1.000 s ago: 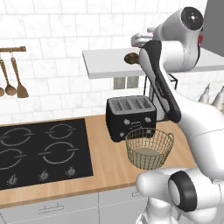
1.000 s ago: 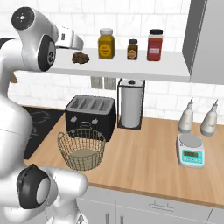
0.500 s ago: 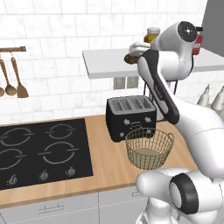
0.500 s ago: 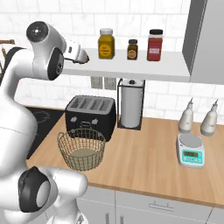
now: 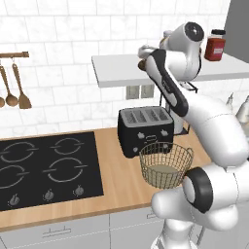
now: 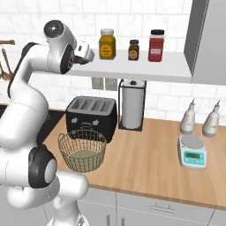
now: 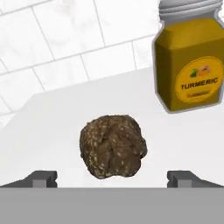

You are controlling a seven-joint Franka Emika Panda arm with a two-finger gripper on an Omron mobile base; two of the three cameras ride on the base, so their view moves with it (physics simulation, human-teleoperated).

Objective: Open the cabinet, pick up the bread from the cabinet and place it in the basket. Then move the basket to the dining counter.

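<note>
A black toaster (image 6: 91,115) stands on the bench (image 6: 150,163) beside a paper-towel holder (image 6: 132,106); a turmeric jar (image 7: 190,65) sits on the white shelf (image 6: 145,70).

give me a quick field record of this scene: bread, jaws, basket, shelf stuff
bread: dark lumpy loaf lying on the white shelf, not held
gripper: at the shelf, jaws open, one on each side of the loaf
basket: empty, on the wood counter in front of the black toaster
shelf neighbours: turmeric jar beside the loaf, two more jars further along
</note>
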